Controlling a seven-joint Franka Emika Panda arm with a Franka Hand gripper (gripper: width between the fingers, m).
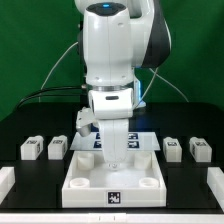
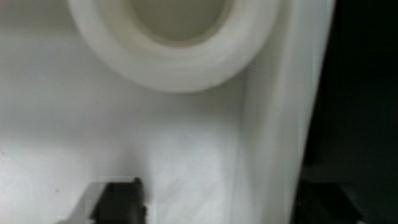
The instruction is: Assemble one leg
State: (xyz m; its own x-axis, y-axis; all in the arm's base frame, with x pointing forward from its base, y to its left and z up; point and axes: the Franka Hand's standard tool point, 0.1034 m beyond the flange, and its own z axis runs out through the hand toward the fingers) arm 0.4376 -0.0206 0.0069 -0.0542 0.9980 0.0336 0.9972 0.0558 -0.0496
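Note:
The four legs are small white tagged blocks on the black table. Two lie at the exterior view's left (image 1: 32, 149) (image 1: 58, 147) and two at its right (image 1: 172, 147) (image 1: 200, 150). None is held. My gripper (image 1: 117, 155) is lowered onto the far part of the large white tray (image 1: 85, 180). In the wrist view a round socket (image 2: 175, 30) and a raised wall of the tray (image 2: 267, 130) fill the picture. My gripper (image 2: 228, 205) is open. One dark fingertip (image 2: 121, 200) is over the tray's floor, and the other sits at the dark outer side of the wall.
The marker board (image 1: 140, 138) lies flat behind the tray, partly hidden by the arm. White parts show at the table's front corners (image 1: 5, 180) (image 1: 216, 180). A green backdrop stands behind the table.

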